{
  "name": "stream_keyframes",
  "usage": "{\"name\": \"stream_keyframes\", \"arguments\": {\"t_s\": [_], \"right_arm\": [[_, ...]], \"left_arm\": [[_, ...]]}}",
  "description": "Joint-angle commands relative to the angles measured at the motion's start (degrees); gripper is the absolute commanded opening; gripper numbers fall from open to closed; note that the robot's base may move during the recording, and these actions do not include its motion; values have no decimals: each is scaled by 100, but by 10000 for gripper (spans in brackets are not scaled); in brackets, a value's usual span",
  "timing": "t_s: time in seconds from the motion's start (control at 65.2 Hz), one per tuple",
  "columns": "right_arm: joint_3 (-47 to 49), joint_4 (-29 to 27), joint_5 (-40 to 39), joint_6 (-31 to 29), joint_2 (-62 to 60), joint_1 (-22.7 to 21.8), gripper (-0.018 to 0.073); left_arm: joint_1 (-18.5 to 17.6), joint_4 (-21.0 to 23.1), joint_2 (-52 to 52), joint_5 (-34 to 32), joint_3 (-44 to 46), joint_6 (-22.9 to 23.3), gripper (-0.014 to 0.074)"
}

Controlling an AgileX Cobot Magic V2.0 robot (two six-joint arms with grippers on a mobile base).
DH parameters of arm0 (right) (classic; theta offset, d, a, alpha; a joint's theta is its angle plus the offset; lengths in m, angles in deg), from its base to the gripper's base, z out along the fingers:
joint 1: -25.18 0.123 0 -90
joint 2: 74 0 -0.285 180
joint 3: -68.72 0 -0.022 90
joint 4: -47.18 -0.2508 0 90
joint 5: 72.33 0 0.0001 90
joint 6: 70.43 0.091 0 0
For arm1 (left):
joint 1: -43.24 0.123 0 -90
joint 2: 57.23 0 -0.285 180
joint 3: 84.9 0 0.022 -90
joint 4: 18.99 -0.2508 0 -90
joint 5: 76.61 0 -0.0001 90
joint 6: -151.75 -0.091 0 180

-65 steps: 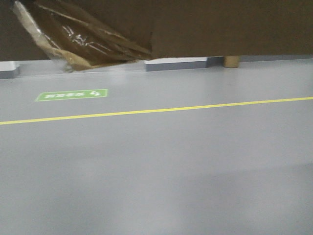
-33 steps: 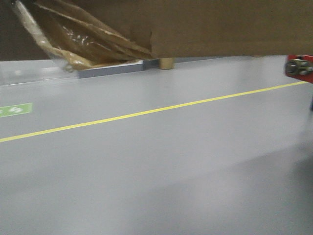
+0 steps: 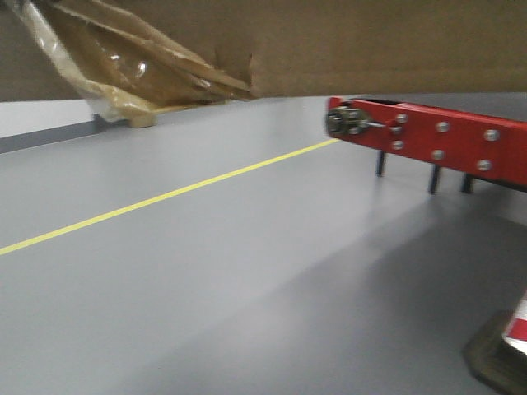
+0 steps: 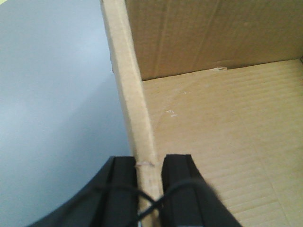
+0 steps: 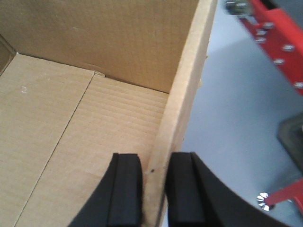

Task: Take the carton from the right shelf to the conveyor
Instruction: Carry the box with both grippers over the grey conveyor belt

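The brown cardboard carton [image 3: 370,45] fills the top of the front view, with torn tape and plastic [image 3: 123,70] hanging from its left underside. It is open and empty inside. My left gripper [image 4: 150,172] is shut on the carton's left wall [image 4: 128,80]. My right gripper [image 5: 155,170] is shut on the carton's right wall [image 5: 187,85]. The carton hangs above the grey floor. A red conveyor frame [image 3: 436,144] with bolts stands at the right, also in the right wrist view [image 5: 277,40].
Grey floor [image 3: 206,280] with a yellow line [image 3: 165,197] running diagonally. A red-and-white cone base [image 3: 502,350] stands at the lower right. A grey baseboard [image 3: 45,136] runs along the far left.
The view has swung to the right: the yellow line and green floor sign slid left, the sign left the frame, and the red conveyor frame and cone base came into view.
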Motion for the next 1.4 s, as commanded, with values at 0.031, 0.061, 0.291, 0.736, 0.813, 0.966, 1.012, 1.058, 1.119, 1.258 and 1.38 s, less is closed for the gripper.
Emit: {"name": "stream_keyframes", "arguments": {"t_s": [0.031,0.061,0.291,0.736,0.813,0.966,1.012,1.058,1.119,1.258,1.38], "right_arm": [[6,-59,-219,-108,-64,-22,-70],[6,-59,-219,-108,-64,-22,-70],[6,-59,-295,-108,-54,-22,-70],[6,-59,-692,-108,-54,-22,-70],[6,-59,-692,-108,-54,-22,-70],[6,-59,-706,-108,-54,-22,-70],[6,-59,-706,-108,-54,-22,-70],[6,-59,-730,-108,-54,-22,-70],[6,-59,-730,-108,-54,-22,-70],[6,-59,-730,-108,-54,-22,-70],[6,-59,-741,-108,-54,-22,-70]], "left_arm": [[-46,-349,-68,-195,30,-74,-9],[-46,-402,-68,-195,30,-74,-9],[-46,-823,-68,-195,30,-74,-9],[-46,-1297,-68,-195,30,-74,-9],[-46,-1297,-68,-195,30,-74,-9],[-46,-1297,-68,-195,30,-74,-9],[-46,-1297,-68,-195,30,-74,-9],[-46,-1297,-68,-195,30,-74,-9],[-46,-1297,-68,-195,30,-74,-9],[-46,-1297,-68,-195,30,-74,-9],[-46,-1297,-68,-195,30,-74,-9]]}}
